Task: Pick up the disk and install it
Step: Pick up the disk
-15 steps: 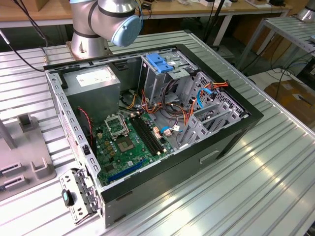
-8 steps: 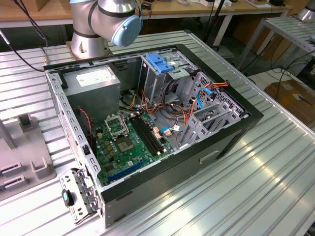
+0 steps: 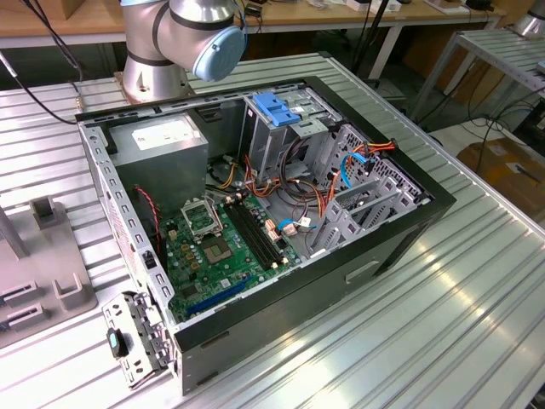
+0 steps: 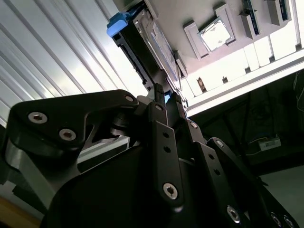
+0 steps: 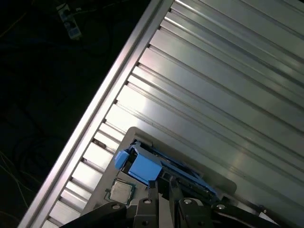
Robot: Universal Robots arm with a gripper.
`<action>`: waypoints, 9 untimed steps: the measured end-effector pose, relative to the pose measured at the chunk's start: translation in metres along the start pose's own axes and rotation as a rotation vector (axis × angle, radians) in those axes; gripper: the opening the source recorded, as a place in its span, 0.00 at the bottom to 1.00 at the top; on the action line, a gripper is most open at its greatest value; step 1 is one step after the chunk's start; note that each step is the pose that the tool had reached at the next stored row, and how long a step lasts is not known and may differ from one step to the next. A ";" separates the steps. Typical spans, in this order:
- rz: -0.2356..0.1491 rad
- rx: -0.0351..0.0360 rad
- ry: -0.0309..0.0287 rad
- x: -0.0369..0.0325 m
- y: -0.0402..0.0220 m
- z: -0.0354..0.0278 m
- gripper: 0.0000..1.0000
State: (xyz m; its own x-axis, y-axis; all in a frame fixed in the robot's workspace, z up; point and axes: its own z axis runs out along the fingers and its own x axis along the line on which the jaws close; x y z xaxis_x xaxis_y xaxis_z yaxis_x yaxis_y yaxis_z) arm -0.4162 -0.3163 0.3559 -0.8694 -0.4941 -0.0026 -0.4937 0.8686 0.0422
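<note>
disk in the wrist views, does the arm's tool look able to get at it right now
Likely yes. In both wrist views the tool is right at the near end of the disk, with nothing between them and open ribbed table around it. Whether it grips the disk I cannot tell.

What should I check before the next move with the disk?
1. Disk located: ok. The disk stands on edge in the holder, in both wrist views.
2. Gripper at disk: ok. The gripper is right at its blue end.
3. Grip firm: cannot tell.
4. Case open: ok. The case lies open in the exterior view.
5. Bay free: cannot tell. A blue bracket sits atop the cage.
6. Cables clear: not ok. Cables crowd the space beside the cage.
</note>
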 end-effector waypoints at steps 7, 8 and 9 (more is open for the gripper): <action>-0.106 -0.0002 0.0045 0.0000 0.0000 0.0000 0.24; -0.121 -0.0003 0.0050 0.0000 0.0000 0.0001 0.24; -0.140 -0.0003 0.0058 0.0000 0.0000 0.0001 0.24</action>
State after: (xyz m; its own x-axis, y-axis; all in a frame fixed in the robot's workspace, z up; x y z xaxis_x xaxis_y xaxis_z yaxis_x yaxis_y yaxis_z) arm -0.4162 -0.3162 0.3557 -0.7921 -0.6104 -0.0027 -0.6100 0.7913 0.0422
